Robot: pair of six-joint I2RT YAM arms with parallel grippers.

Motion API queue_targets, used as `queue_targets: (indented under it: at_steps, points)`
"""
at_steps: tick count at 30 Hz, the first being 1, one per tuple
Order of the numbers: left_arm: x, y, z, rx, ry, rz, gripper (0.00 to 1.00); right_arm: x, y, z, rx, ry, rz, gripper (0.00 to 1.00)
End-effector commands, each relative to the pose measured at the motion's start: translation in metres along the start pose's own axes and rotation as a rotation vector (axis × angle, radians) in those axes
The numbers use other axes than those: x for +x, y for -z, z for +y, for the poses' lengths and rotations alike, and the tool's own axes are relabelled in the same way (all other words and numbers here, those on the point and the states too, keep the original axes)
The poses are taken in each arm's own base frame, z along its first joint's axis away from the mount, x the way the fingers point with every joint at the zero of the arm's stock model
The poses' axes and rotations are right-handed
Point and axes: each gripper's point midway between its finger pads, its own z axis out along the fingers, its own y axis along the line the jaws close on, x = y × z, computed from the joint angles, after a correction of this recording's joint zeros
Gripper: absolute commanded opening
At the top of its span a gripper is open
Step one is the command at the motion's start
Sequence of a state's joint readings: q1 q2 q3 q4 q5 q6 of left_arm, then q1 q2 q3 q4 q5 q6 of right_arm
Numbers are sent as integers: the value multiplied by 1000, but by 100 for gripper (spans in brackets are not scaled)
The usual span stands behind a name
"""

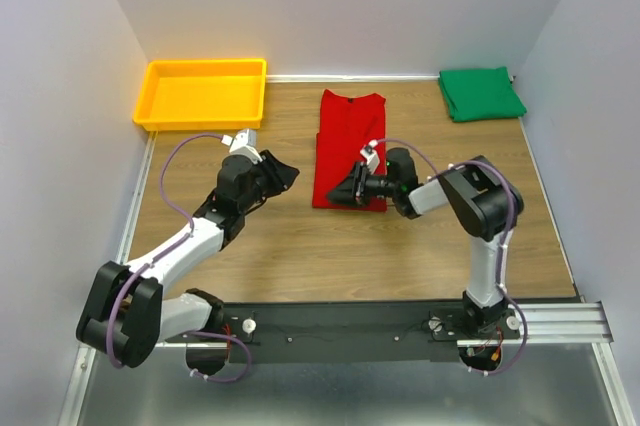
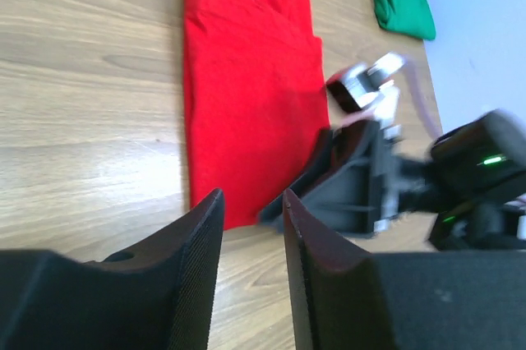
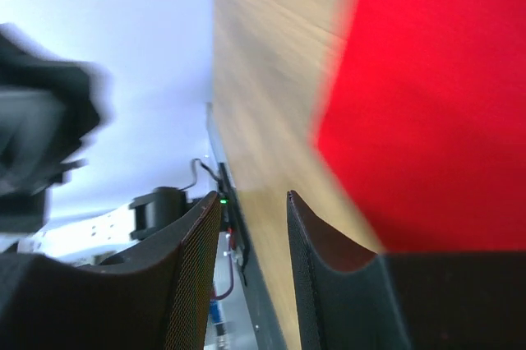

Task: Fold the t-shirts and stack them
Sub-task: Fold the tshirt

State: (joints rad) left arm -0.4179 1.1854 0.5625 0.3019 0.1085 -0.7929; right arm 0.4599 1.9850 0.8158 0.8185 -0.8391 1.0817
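Yellow tray point(image 1: 205, 66): lies beyond the left gripper, at the far left of the table point(image 1: 300, 246).
Left gripper point(image 1: 290, 174): fingers apart with a narrow gap and nothing between them; it is over bare wood.
Red t-shirt point(image 1: 350, 146): plain bright red, folded to a long narrow strip and lying flat. Its left edge is just to the right of the left gripper and not touching it.
Right gripper point(image 1: 335, 196): fingers spread and holding nothing; it is over the near left corner of the red t-shirt.
Green t-shirt point(image 1: 482, 93): solid green, folded to a compact rectangle. It lies beyond the right gripper to its right, well apart.
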Motion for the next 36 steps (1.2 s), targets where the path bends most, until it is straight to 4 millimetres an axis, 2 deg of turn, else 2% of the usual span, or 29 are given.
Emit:
queue_targets:
  at_steps: [1,4,6,7,8,10,11,12,13,17,18,20,21,23,24,25,26,27,28,29,30,31,33,34,36]
  points:
    - [-7,5,21,-90,-29,-55,43,11,-13,-51,97,-124,-21,45]
    - [-5,3,19,-75,-32,-50,43,21,-9,-84,185,-175,-55,44]
    - [-3,0,18,-62,-35,-42,43,25,-5,-88,203,-191,-63,44]
    - [-1,-5,15,-40,-40,-32,43,24,-5,-83,190,-186,-59,43]
    - [-4,-7,11,-22,-45,-33,43,16,-4,-63,156,-150,-73,43]
    - [-1,-17,7,5,-53,-15,43,0,-1,-40,117,-100,-108,43]
    - [-8,-21,0,25,-63,-24,43,-12,4,-18,81,-61,-132,43]
    - [-4,-29,2,22,-63,-4,43,-22,7,-9,64,-45,-148,43]
    - [-6,-35,-4,49,-69,-6,43,-41,14,2,39,-31,-181,43]
    - [-15,-67,-19,107,-73,8,41,-92,31,9,-5,-22,-242,43]
    - [-17,-84,-21,112,-73,18,38,-104,37,-4,7,-49,-261,43]
    - [-16,-100,-25,134,-67,38,35,-127,38,-2,-8,-41,-291,43]
    - [-14,-117,-24,142,-56,54,33,-135,40,-14,4,-59,-304,43]
    - [-11,-133,-26,158,-44,76,32,-154,37,-14,-6,-48,-324,43]
    - [-7,-149,-24,167,-31,101,31,-162,38,-17,-7,-55,-337,43]
    - [-3,-158,-24,173,-22,117,30,-167,37,-25,-1,-62,-346,43]
    - [-1,-166,-22,175,-16,127,30,-169,35,-40,19,-82,-352,43]
    - [5,-182,-16,172,-4,144,29,-179,37,-47,29,-87,-378,43]
    - [9,-188,-15,176,13,162,29,-181,37,-64,55,-118,-398,43]
    - [5,-197,-20,192,13,158,29,-185,38,-73,67,-135,-411,43]
    - [10,-203,-16,187,23,175,28,-186,39,-81,80,-153,-422,43]
    - [25,-212,-2,161,40,214,28,-191,44,-92,101,-174,-453,43]
    - [30,-219,8,138,70,223,28,-190,48,-112,138,-213,-472,43]
    - [39,-222,18,117,87,241,28,-191,55,-124,165,-239,-502,43]
    - [39,-222,30,99,131,249,27,-189,61,-136,196,-270,-522,43]
